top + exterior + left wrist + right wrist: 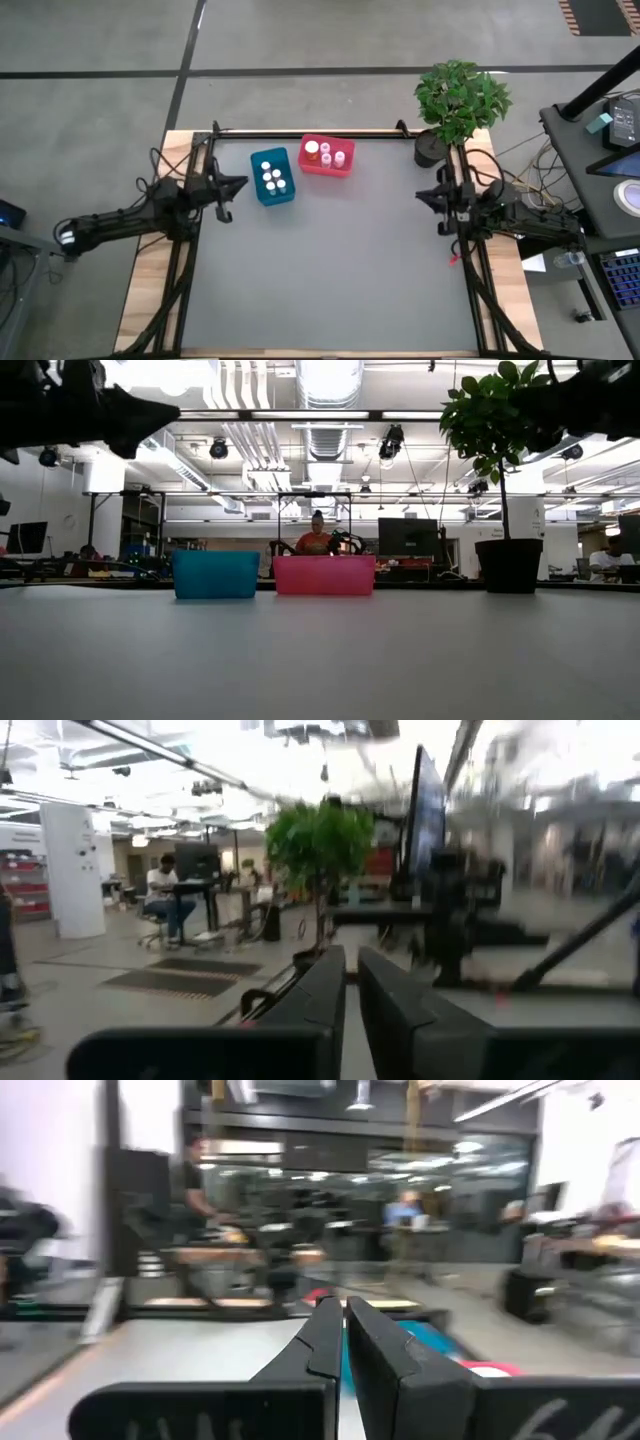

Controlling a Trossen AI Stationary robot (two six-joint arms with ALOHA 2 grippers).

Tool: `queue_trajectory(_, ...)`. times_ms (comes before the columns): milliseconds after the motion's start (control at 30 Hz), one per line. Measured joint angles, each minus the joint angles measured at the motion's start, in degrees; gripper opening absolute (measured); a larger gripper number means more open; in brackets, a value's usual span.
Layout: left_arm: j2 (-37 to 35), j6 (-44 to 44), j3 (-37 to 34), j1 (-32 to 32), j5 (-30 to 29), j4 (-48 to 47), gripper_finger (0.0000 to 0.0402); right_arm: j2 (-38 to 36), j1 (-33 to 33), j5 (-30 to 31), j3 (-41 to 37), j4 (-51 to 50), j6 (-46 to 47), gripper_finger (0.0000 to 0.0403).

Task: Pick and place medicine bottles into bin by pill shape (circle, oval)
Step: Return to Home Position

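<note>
Several white-capped medicine bottles (273, 178) stand in the blue bin (272, 196) at the table's far left. Several more, one of them larger and orange (313, 152), stand in the pink bin (326, 170) beside it. My left gripper (236, 183) is raised at the table's left edge, shut and empty; its fingers also show in the left wrist view (351, 982). My right gripper (424, 196) is raised at the right edge, shut and empty; it also shows in the right wrist view (343, 1325).
A potted plant (455, 105) in a black pot stands at the table's far right corner. A black rail (310, 133) runs along the far edge. The grey table top (330, 270) lies between the arms. A person (317, 538) sits in the room beyond.
</note>
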Motion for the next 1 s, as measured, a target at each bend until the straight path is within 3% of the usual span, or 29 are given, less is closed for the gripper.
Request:
queue_trajectory(100, 4.4, 6.47, 1.36, 0.02, -0.02, -0.7, 0.0003, 0.58, -0.03, 1.78, 0.94, -0.25, -6.09, 0.0009)
queue_trajectory(200, 7.33, 13.52, 2.05, 0.04, 1.68, -0.59, 0.0003, 0.58, 0.0, -5.33, 1.17, -0.42, -13.05, 0.0009)
queue_trajectory(267, 7.58, 15.72, 1.98, 0.04, 3.9, -0.56, 0.0001, 0.02, 0.04, -8.11, 1.17, -0.47, -14.03, 0.0009)
queue_trajectory(433, 3.33, 14.98, 1.26, 0.05, 5.9, -2.04, 0.0, -0.82, -0.02, -8.06, 1.14, -4.67, -13.13, 0.0009)
queue_trajectory(800, -10.1, 1.73, 1.24, 0.04, 6.05, -22.74, 0.0, -0.77, -0.02, -7.09, 0.3, -11.82, -1.39, 0.0009)
queue_trajectory(1000, -10.57, 5.57, 1.28, 0.04, 5.76, -27.37, 0.0, -0.71, -0.02, 0.67, -0.2, -9.22, 7.8, 0.0009)
